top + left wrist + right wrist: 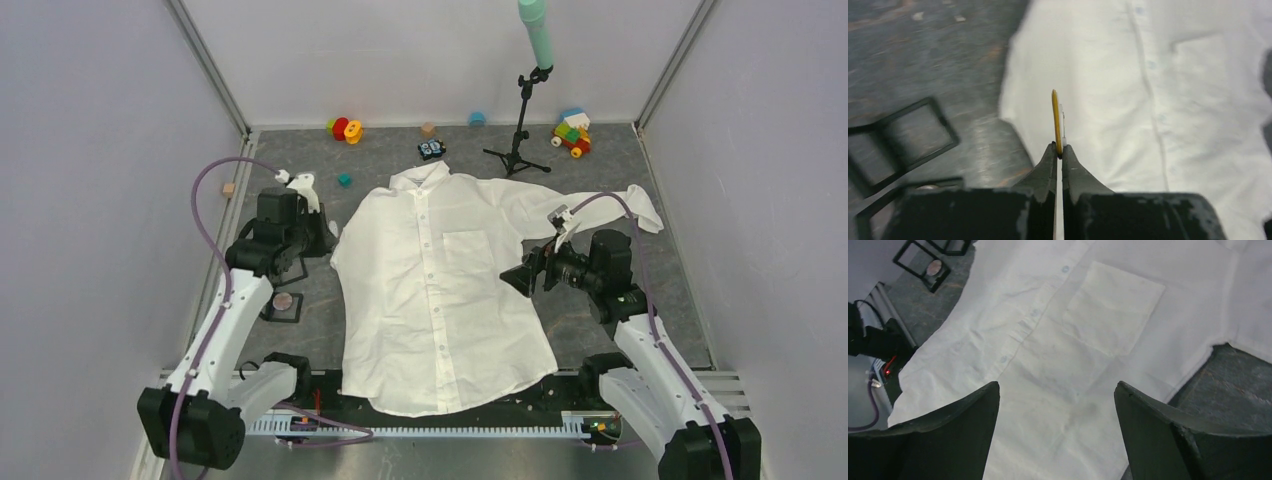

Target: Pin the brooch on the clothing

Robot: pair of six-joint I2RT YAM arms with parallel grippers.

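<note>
The grey counter [620, 170] carries the white shirt [430, 290], spread flat, front up, collar at the far end. The left arm [225, 320] bends up along the shirt's left side. The right arm [650, 350] leans in from the opposite side. The right hand [1056, 385] points down at the fabric below the chest pocket [1113, 307], fingers wide apart. The left hand [1060, 150] is clamped on the brooch [1056, 120], a thin yellow disc seen edge-on above the shirt's side edge
</note>
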